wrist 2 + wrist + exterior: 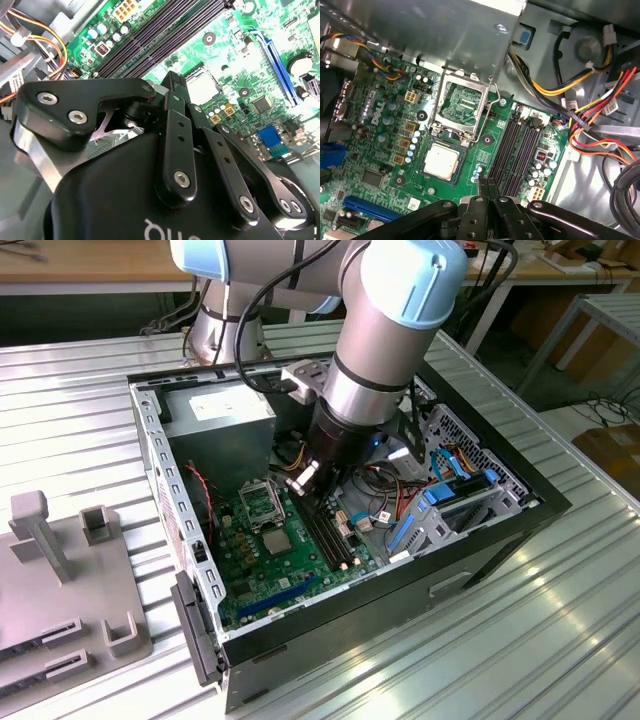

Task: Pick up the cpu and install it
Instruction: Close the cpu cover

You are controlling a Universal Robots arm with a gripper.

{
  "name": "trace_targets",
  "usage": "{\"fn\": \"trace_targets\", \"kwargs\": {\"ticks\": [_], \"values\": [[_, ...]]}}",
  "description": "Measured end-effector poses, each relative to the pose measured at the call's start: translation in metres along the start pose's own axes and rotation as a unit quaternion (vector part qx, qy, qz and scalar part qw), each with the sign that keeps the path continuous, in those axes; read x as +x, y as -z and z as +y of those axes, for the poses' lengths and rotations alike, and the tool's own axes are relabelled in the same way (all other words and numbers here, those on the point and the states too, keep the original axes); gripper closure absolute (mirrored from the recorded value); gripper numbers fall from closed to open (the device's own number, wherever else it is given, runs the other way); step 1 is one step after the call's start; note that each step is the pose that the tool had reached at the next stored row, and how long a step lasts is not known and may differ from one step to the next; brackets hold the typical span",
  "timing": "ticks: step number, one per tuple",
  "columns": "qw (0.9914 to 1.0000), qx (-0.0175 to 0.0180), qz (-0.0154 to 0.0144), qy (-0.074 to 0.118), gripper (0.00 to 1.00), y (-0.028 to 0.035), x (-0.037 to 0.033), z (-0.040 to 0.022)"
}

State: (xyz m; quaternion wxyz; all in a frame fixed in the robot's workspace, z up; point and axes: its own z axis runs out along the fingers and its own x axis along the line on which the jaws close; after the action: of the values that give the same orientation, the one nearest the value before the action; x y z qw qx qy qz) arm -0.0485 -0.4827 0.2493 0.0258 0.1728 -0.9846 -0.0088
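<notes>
The cpu (441, 161) is a small silver square with a thin greenish rim. It lies flat on the green motherboard (262, 570) inside the open computer case, right beside the socket's raised metal frame (462, 102). It also shows as the cpu (278, 537) in the exterior view and the cpu (201, 86) in the second wrist view. My gripper (487, 189) hangs above the board over the near end of the long black memory slots (517, 147), a short way from the cpu. Its black fingers (172, 92) are pressed together, shut with nothing between them.
A grey power-supply box (218, 412) fills the case's back corner. Bundles of coloured cables (590, 120) and a drive cage with blue clips (440, 510) crowd the exterior view's right. The case walls (160, 490) ring the board. A grey fixture (60, 580) stands on the ribbed table outside the case.
</notes>
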Motion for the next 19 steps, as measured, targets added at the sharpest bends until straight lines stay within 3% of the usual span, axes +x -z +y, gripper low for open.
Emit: {"fn": "trace_targets", "kwargs": {"ticks": [9,19], "values": [[0.99950,0.0015,0.0008,0.032,0.89,0.0000,-0.0001,0.0000],[0.99812,0.0029,0.0016,0.061,0.89,0.0000,-0.0001,0.0000]]}}
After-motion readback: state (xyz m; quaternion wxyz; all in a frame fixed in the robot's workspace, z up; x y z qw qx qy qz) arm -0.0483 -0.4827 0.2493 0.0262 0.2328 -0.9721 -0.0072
